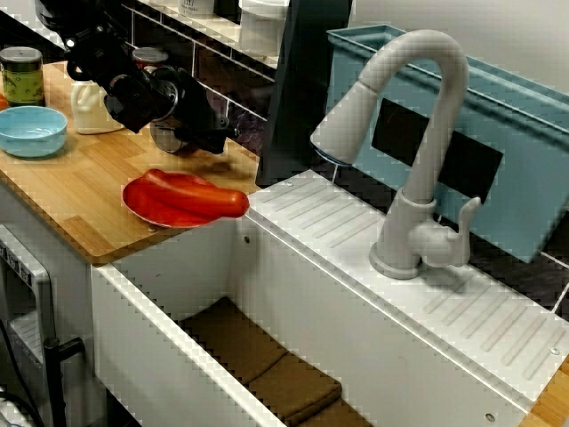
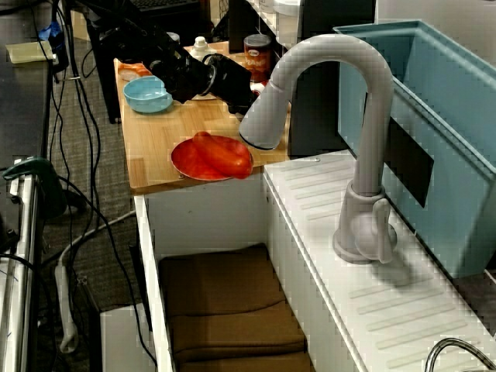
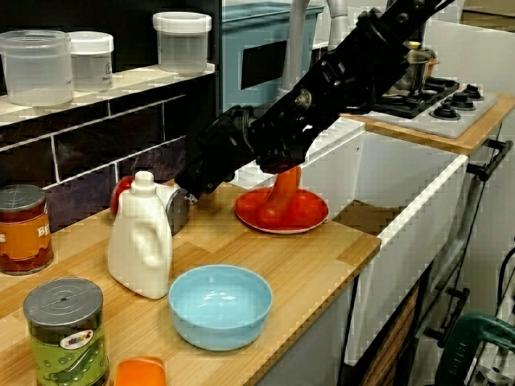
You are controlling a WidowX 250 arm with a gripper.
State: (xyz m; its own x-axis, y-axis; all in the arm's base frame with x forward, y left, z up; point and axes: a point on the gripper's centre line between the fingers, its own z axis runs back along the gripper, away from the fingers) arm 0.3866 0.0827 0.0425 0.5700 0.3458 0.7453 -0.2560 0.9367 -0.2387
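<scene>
Black gripper (image 3: 193, 182) slants low, seemingly because the red-and-white tin can lies near the wooden counter's (image 3: 322, 249) back edge; jaw spread indiscernible.

A pepper (image 1: 203, 196) is laid on a plate (image 1: 142, 206), which is set on the table (image 1: 67, 200) at the edge beside the sink (image 1: 293, 294). Further along the table, away from the sink, a bowl (image 1: 31, 131), a bottle (image 1: 89, 108) and a can (image 1: 21, 76) are placed. The fingers (image 1: 212, 140) are held behind the plate, just beside another can (image 3: 178, 211).
</scene>
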